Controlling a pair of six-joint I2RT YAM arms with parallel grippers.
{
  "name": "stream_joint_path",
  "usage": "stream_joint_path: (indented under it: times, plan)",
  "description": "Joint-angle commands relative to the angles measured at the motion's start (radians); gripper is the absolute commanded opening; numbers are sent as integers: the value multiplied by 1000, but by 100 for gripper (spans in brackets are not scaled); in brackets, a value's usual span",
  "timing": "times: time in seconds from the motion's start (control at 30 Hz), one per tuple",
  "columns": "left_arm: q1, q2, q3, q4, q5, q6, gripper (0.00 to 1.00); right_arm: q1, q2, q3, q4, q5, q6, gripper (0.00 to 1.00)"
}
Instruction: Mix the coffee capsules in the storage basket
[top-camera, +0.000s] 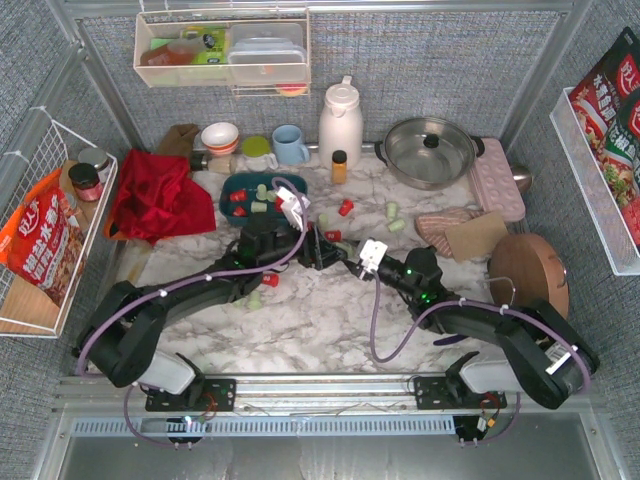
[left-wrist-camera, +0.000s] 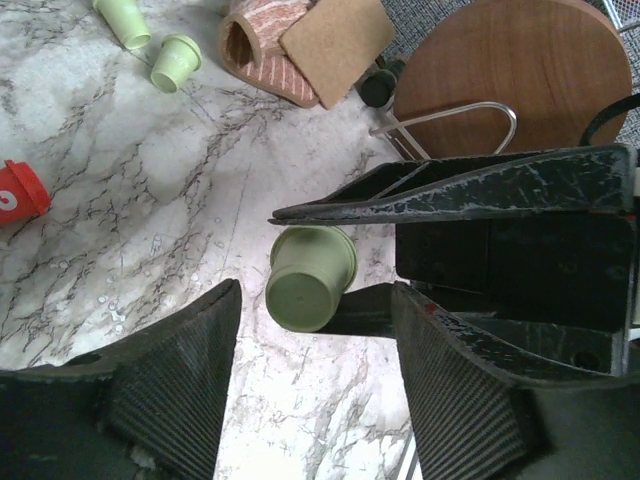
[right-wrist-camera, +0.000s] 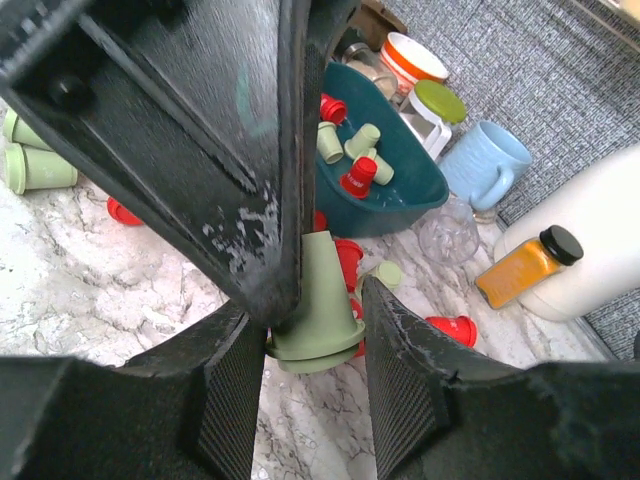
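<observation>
The dark teal storage basket (top-camera: 235, 182) sits at the back centre and holds several red and green capsules; the right wrist view shows it too (right-wrist-camera: 405, 200). More capsules lie loose on the marble: red (top-camera: 345, 208), green (top-camera: 392, 212), and green ones in the left wrist view (left-wrist-camera: 175, 62). My two grippers meet mid-table. My right gripper (right-wrist-camera: 312, 320) is shut on a pale green capsule (right-wrist-camera: 320, 290), its pads against the rim. My left gripper (left-wrist-camera: 315, 300) is open, and that same green capsule (left-wrist-camera: 310, 275) sits just ahead of its fingertips. In the top view the left gripper (top-camera: 305, 240) and right gripper (top-camera: 338, 255) nearly touch.
An orange-brown bottle (top-camera: 339, 166), white thermos (top-camera: 340, 120), blue mug (top-camera: 290, 145) and steel pot (top-camera: 430, 150) line the back. A red cloth (top-camera: 155, 190) lies left. A round wooden board (top-camera: 528, 272) and cork pieces (top-camera: 470, 235) lie right. A clear glass (right-wrist-camera: 447, 228) stands by the basket.
</observation>
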Motion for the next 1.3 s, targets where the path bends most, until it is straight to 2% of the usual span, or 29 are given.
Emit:
stream_joint_path:
  times: [0.0,0.1,0.3,0.37,0.4,0.47,0.5,0.53,0.7,0.9,1.0,1.1,1.17,1.27]
  plan:
    - [-5,27,20,61,12,-13,67,1,-16,-1,21,-29,-11,29]
    - [-5,35,20,82,7,-22,55,1,-16,0,18,-42,-14,29]
    - [-6,43,17,130,11,-32,19,1,-9,7,8,-45,-10,34]
    - [-7,52,21,135,22,-29,1,1,-11,13,-8,-36,-7,40]
    - [-6,53,22,131,20,-30,0,1,-11,15,-16,-32,-7,46]
    - [-5,51,22,131,8,-33,0,1,-11,18,-29,-17,-3,66]
    - [-6,46,20,127,0,-30,0,1,-12,21,-36,-4,5,89]
    - [-5,38,21,118,-16,-27,0,1,-13,23,-41,14,16,98]
    - [-4,-34,13,18,-154,55,0,1,-33,25,-75,97,24,99]
    - [1,-156,-11,-103,-569,159,0,-1,-77,41,-149,271,61,99]
    - [1,-192,-10,-127,-788,223,0,-10,-97,97,-266,460,184,99]
    - [6,-192,-2,-108,-970,290,0,-43,-114,184,-461,678,376,99]
    - [17,-166,19,-102,-1027,323,0,-78,-117,210,-531,752,440,99]
    - [38,-112,71,-119,-1049,337,0,-126,-125,182,-518,789,522,99]
